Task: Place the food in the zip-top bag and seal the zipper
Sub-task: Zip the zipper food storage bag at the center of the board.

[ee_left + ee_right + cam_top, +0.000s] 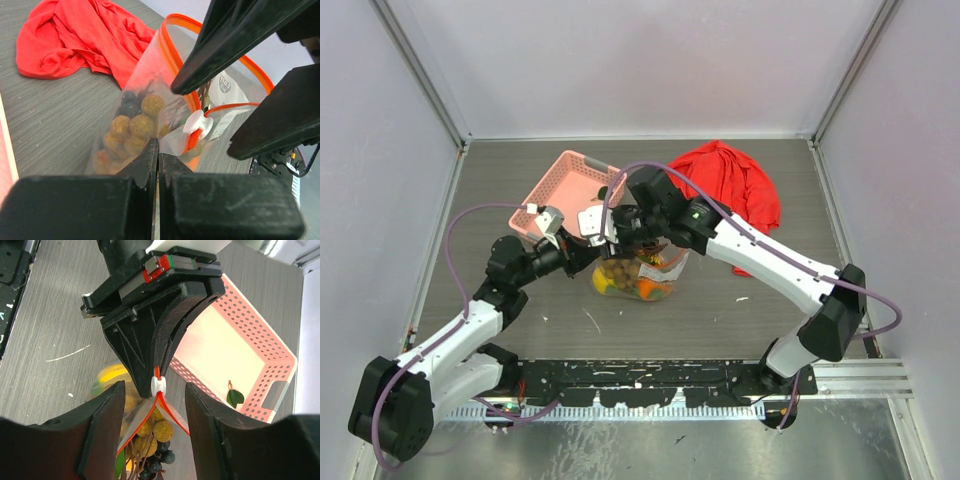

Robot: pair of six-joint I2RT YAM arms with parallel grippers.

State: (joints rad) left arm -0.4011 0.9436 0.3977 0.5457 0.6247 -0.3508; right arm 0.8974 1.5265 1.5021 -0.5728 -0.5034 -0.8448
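The zip-top bag point(640, 275) stands on the table and holds the food: golden-brown berries point(135, 125) with dark ones, an orange fruit point(655, 290) and a yellow fruit point(112, 375). Its zipper point(172, 45) is an orange-red strip that is still parted along most of the mouth. A white slider point(158, 385) sits at one end. My left gripper point(158, 145) is shut on the bag's edge just beside the slider. My right gripper point(155, 390) is open, with a finger on each side of the slider. From above, the left gripper point(600, 252) and the right gripper point(623, 240) meet over the bag.
A pink basket point(570, 190) lies tilted behind the bag, with only a green leaf point(234, 397) in it. A red cloth point(735, 190) is bunched at the back right. Grey enclosure walls ring the table.
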